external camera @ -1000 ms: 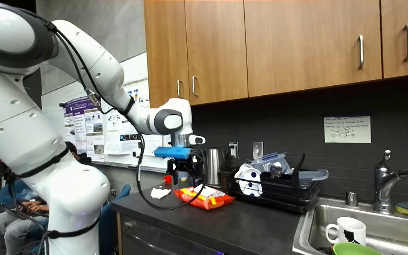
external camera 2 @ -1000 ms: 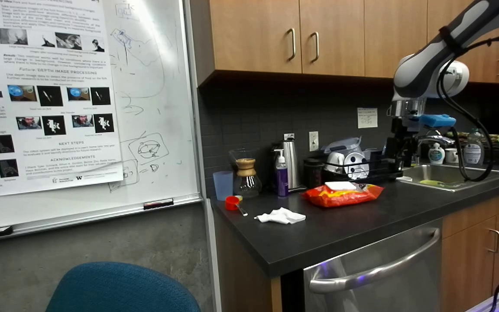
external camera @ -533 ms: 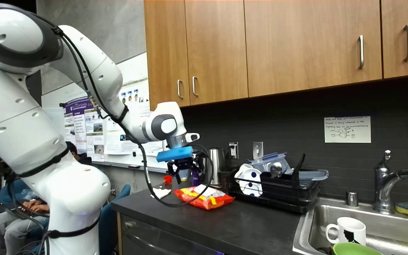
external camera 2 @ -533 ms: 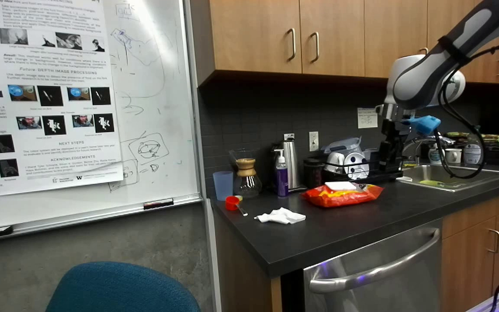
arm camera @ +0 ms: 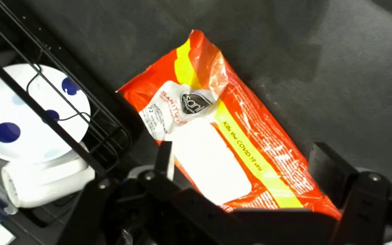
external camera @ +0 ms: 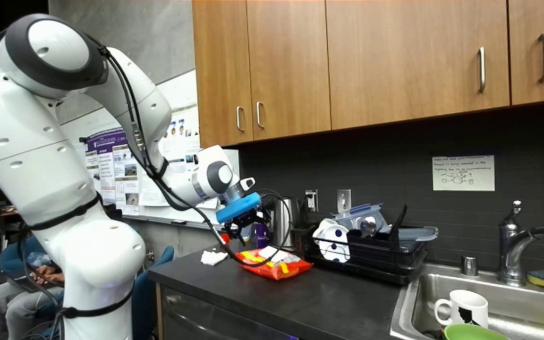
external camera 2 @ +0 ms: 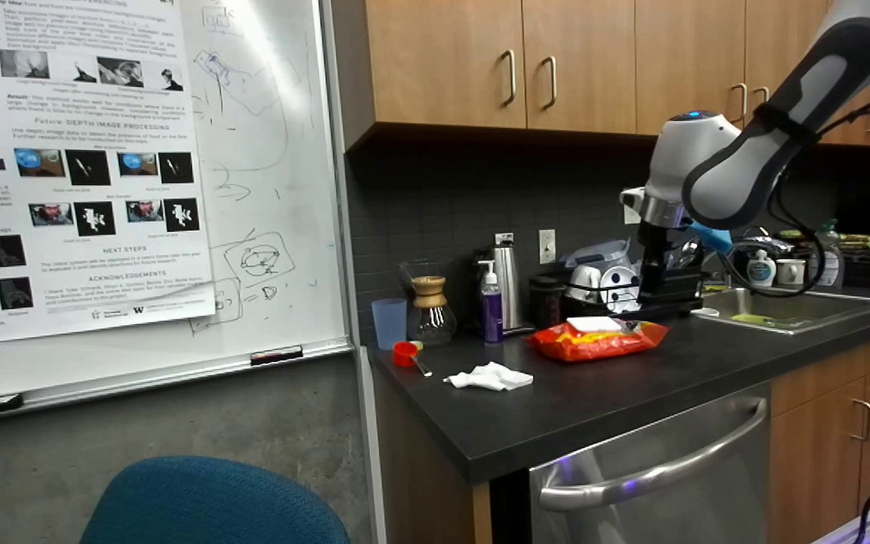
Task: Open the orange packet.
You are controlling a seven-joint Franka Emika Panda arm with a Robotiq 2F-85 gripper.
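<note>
Orange packet (arm camera: 230, 125) lies label up on the desk (external camera: 338, 302), same spot as a second ago, untouched. White lid (arm camera: 213, 160) on top sits flat; I'd call it closed, though it's washed out in the wrist view and the seam doesn't show.

Change is in the pose: wrist (external camera: 219, 175) has swung from near upright to a clear tilt, and the end effector (arm camera: 243, 158) has shifted a bit left. It's wide open, holds nothing. In the wrist view one finger (arm camera: 163, 158) lines up beside the lid, the other by the packet's opposite edge. Both exterior views put it higher than the packet, no contact visible; exact height I can't tell.

My read: approach only, opening not started. Tilt probably aims a fingertip at the lid's lip; wide spread likely has to narrow first. Risk: packet looks light and unbraced, could slide or crumple before the lid gives.

Crumpled tissue (external camera 2: 489, 376) to the left, dish rack (external camera: 376, 264) to the right, purple bottle (external camera 2: 492, 317) and kettle (external camera 2: 512, 287) far side.
</note>
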